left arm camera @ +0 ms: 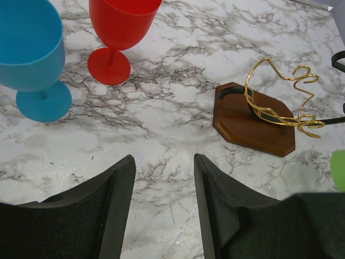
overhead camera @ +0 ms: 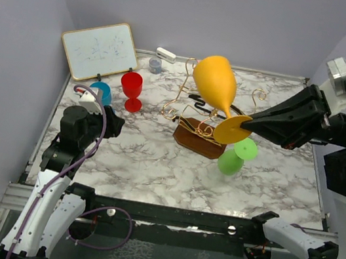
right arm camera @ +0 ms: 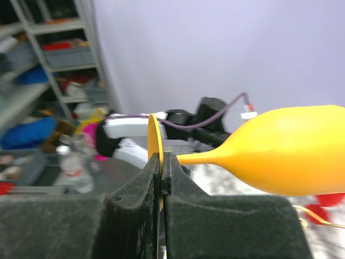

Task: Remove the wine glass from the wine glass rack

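My right gripper [overhead camera: 252,123] is shut on the round foot of a yellow wine glass [overhead camera: 215,82] and holds it in the air, bowl pointing to the far left, above the gold wire rack [overhead camera: 193,109] on its dark brown wooden base [overhead camera: 196,140]. In the right wrist view the fingers [right arm camera: 172,175] pinch the yellow foot [right arm camera: 154,139], with the bowl [right arm camera: 291,151] to the right. My left gripper [left arm camera: 161,178] is open and empty over the marble table, with the rack [left arm camera: 280,102] ahead to its right.
A red wine glass [overhead camera: 131,89] and a blue one [overhead camera: 101,93] stand at the left of the table. A green glass [overhead camera: 235,156] hangs upside down from the rack, right of the rack base. A whiteboard [overhead camera: 100,49] leans at the back left, with small items by the back wall.
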Motion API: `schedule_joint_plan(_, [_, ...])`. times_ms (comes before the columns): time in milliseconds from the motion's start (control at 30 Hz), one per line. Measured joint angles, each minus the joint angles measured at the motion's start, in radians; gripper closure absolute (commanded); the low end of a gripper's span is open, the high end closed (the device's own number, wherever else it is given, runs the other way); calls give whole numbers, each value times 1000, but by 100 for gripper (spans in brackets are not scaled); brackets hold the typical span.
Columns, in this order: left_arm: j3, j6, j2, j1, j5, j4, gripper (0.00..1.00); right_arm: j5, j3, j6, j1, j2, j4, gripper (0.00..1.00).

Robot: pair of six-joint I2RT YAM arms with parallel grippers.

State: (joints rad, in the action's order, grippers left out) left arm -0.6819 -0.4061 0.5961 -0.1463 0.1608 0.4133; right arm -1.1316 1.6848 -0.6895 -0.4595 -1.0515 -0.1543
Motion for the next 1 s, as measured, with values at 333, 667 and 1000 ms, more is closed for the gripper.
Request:
schedule_joint_plan(333, [0,-1,0,0,0,0,50,328,43,515,-68,-62,-249,99])
schedule_joint_plan(667, [-69,-128,8,0,-40,82,50,578,-132,814,-290,-47,-248,99])
schedule_joint_plan(1000, [-566,-317,89,0,37,240,49,711,-433,1183,-539,102,-149,99])
